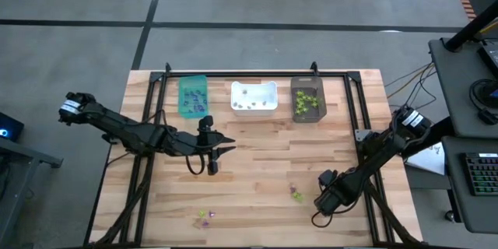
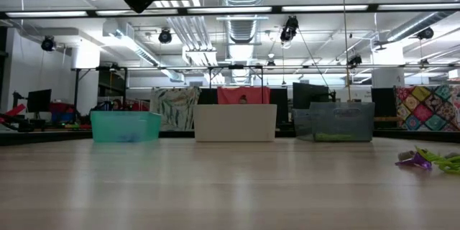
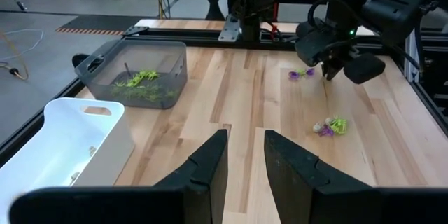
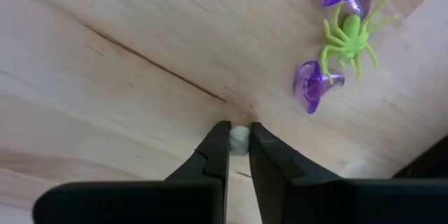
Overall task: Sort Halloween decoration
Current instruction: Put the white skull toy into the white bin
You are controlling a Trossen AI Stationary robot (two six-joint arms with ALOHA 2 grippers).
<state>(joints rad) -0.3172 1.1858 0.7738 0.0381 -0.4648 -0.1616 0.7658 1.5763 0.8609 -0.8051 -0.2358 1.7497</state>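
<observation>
The Halloween decoration lies as tiny trinkets on the wooden table. A lime-green spider [image 4: 346,38] and two purple pieces [image 4: 315,84] lie just beside my right gripper [image 4: 239,138], which points down at the table's near right and is shut on a pale trinket. Another small cluster [image 3: 329,124] lies a little nearer the table's middle, and one more [image 1: 206,216] lies at the near edge. My left gripper [image 3: 245,168] hovers over the table's middle [image 1: 226,146], open, with nothing between its fingers. My right gripper pinches the small pale trinket [image 4: 239,134] between its two fingers, at their very tips. The fingers come from above, pointing steeply down. The trinket sits at the table's surface; whether it is lifted clear, I cannot tell.
Three bins stand in a row along the far edge: a teal bin [image 1: 193,96], a white bin [image 1: 254,98] and a dark bin [image 1: 307,99] with green pieces in it. A black frame [image 1: 233,74] runs round the table. Bare wood lies between the arms.
</observation>
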